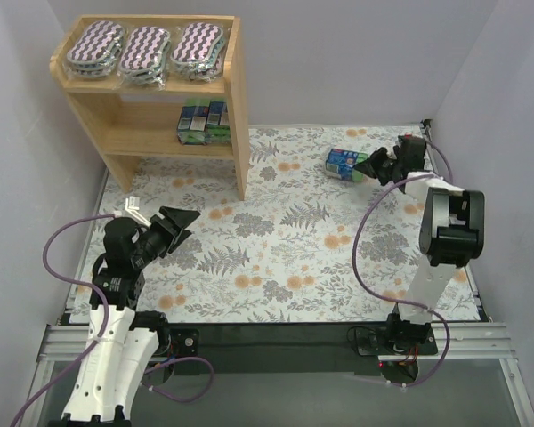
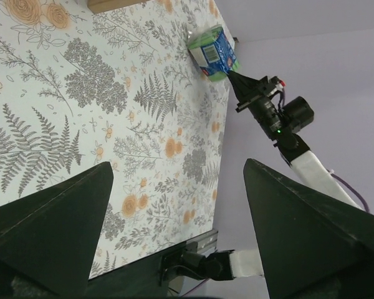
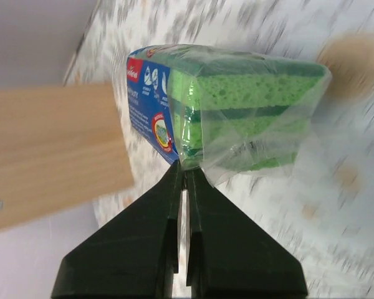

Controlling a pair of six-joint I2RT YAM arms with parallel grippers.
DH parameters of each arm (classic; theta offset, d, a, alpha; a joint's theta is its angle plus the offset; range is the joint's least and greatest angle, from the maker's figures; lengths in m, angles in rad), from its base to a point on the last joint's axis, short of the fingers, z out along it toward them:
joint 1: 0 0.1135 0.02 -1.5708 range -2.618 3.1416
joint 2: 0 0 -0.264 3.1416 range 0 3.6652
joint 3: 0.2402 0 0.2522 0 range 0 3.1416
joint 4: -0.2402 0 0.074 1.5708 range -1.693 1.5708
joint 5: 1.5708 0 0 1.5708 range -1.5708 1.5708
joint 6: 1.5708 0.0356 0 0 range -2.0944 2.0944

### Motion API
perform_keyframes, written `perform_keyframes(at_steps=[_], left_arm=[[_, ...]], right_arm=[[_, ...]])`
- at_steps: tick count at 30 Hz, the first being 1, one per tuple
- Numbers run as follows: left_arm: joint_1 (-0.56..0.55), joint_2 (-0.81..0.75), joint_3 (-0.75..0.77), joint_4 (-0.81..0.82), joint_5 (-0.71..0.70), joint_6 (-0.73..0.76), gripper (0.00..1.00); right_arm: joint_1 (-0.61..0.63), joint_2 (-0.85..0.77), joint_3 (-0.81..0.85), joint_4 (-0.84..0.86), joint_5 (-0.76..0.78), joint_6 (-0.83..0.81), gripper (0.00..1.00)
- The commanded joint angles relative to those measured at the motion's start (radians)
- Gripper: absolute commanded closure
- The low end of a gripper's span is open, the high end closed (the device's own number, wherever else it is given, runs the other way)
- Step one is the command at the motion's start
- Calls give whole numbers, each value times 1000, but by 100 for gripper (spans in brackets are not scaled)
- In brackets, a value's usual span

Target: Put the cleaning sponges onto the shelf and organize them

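Right hand (image 1: 368, 166) — closed on the clear wrap edge of one blue-and-green sponge pack (image 1: 342, 163), far right of the desk (image 1: 285, 258). Left hand (image 1: 185, 224) — open wide, above the desk's near left. Shelf (image 1: 240, 107), far left: three oval pads (image 1: 143, 49) on top tier, two more packs (image 1: 205, 122) on the tier below.

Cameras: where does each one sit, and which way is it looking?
Top external: above and behind the arms, looking down at table, shelf, both arms.
Left wrist: on the left arm, looking between its open fingers across to the right gripper.
Right wrist: looking along its shut fingers at the green sponge pack they pinch.
All three show that pack.
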State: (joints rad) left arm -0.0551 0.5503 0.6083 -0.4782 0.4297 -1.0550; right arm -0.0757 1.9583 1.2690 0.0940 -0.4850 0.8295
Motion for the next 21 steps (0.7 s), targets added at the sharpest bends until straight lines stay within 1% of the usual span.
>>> perform_keyframes(at_steps=[1, 2, 3, 5, 6, 7, 8, 9, 11, 12, 14, 15, 18, 20, 21], left_arm=[[0, -21, 51, -88, -6, 71, 22], [0, -23, 56, -97, -3, 82, 22], [0, -26, 59, -115, 1, 93, 22], [0, -36, 62, -134, 14, 118, 23], [0, -38, 64, -155, 17, 127, 23], [0, -42, 64, -164, 23, 131, 24], [0, -55, 64, -174, 33, 142, 24], [0, -65, 64, -186, 41, 145, 24], [0, -85, 65, -201, 50, 147, 24], [0, -105, 68, -224, 64, 151, 24], [0, -124, 71, -252, 73, 162, 25], [0, -133, 73, -284, 90, 170, 25], [0, -135, 80, -359, 116, 213, 28], [0, -127, 81, -393, 136, 234, 28], [1, -118, 80, -422, 145, 242, 28]], right_arm=[[54, -214, -152, 27, -144, -52, 99], [65, -261, -210, 27, -151, -46, 99], [100, -356, -306, 27, -171, -41, 99], [135, -450, -396, -17, -188, -36, 99], [178, -542, -474, -33, -202, -29, 99], [200, -590, -508, -45, -214, -26, 99], [224, -636, -535, -92, -219, -21, 99], [270, -729, -560, -138, -219, -24, 99], [303, -820, -606, -271, -214, -36, 99], [324, -904, -618, -324, -210, -50, 99], [332, -970, -632, -426, -214, -78, 99], [339, -1017, -629, -551, -207, -125, 99], [362, -1070, -625, -731, -196, -185, 99], [373, -1072, -614, -805, -178, -234, 99], [382, -1053, -608, -836, -131, -253, 99]])
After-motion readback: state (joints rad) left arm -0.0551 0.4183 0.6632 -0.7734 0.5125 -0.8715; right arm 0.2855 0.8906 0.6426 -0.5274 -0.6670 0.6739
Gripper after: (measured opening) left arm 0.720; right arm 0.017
